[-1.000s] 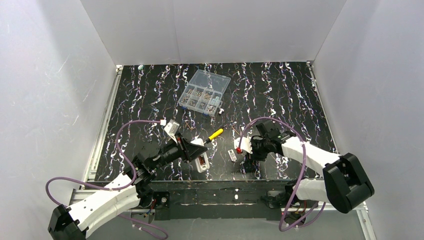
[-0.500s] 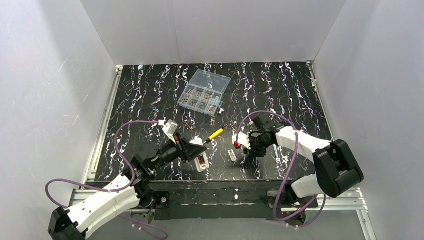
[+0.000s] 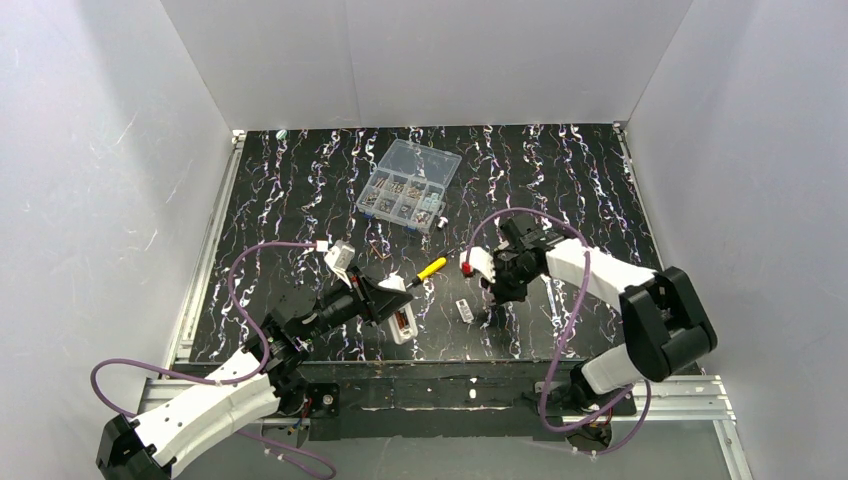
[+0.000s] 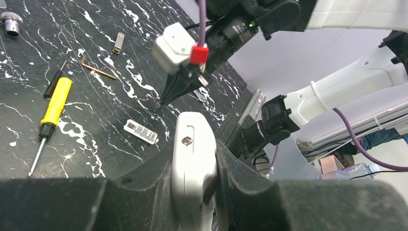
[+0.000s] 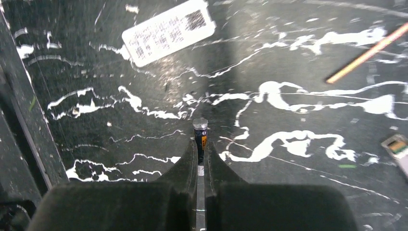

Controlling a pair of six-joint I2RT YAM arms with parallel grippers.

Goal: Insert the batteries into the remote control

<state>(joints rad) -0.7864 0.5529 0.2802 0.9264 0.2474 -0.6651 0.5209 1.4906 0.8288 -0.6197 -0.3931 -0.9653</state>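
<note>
Step in hand: bring a cell over to the remote and seat it.

Right gripper (image 5: 200, 155) is pinched narrow on a small battery (image 5: 200, 131) with a dark body, an orange band and a silver cap. The cap end pokes out past the fingertips. It is held low over the table (image 5: 298, 96); cannot tell whether the cap touches the surface.

Left gripper (image 4: 193, 185) is clamped across the width of the remote control (image 4: 191, 144). The remote is raised off the table near the front edge, left of the right gripper, near it but apart. The overhead view shows a dark-reddish patch on its upper face, probably the open bay; the left wrist view gives only the remote's end.

A white labelled plate (image 3: 464, 310), possibly the bay cover, lies flat on the table between the two grippers. The screwdriver (image 3: 430, 268) lies just beyond, and the compartment box (image 3: 410, 185) sits well back.

Notes for doing it well:
- The grip sits on the rear of the cell with the front free, which suits leading with the cap end.
- Polarity is not readable from these views; confirm it before insertion.
- Lift clear of the plate, then swing left, keeping short of the screwdriver.
- Lay the cell parallel to the bay's long axis, set one end against its contact, then press the other end down.
- The left arm should keep the bay facing up and stay steady.
- Risk: the slim cell pivots in the pinch under side load, so approach slowly and do not release until it is seated
</note>
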